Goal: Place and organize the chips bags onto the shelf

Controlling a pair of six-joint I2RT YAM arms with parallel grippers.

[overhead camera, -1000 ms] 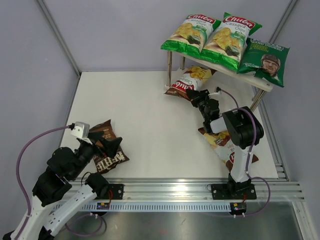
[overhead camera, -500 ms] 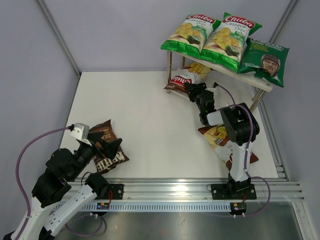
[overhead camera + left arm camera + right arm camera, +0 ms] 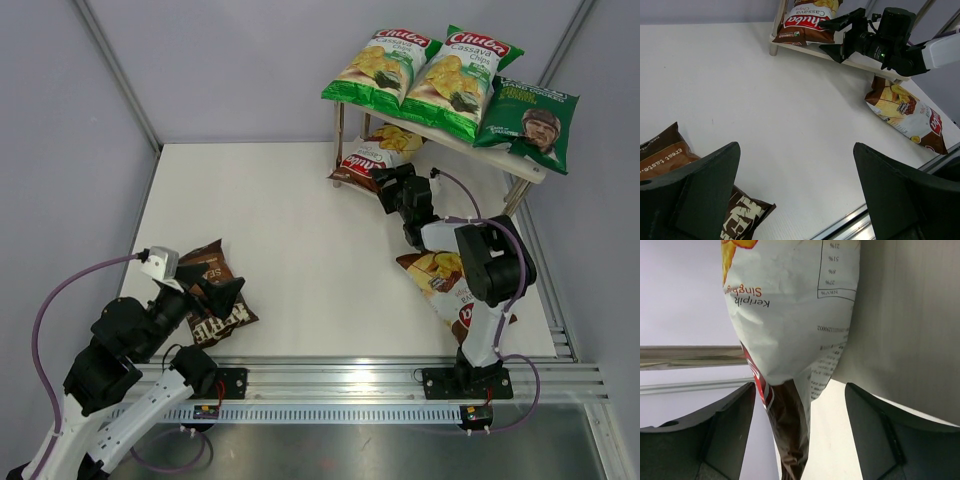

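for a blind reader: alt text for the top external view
The right arm's open tool sits at a brown-red Chuba bag on the shelf's lower board; two green Chuba bags and a dark green portrait bag lie on top. Another brown-red bag and a dark brown bag lie on the table.

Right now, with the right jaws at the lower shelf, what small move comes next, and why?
Probably draw the right gripper straight back. Its jaws stand open around the end of the brown-red bag, which lies on the shelf's lower board, so it looks released; a second bag waits on the table.
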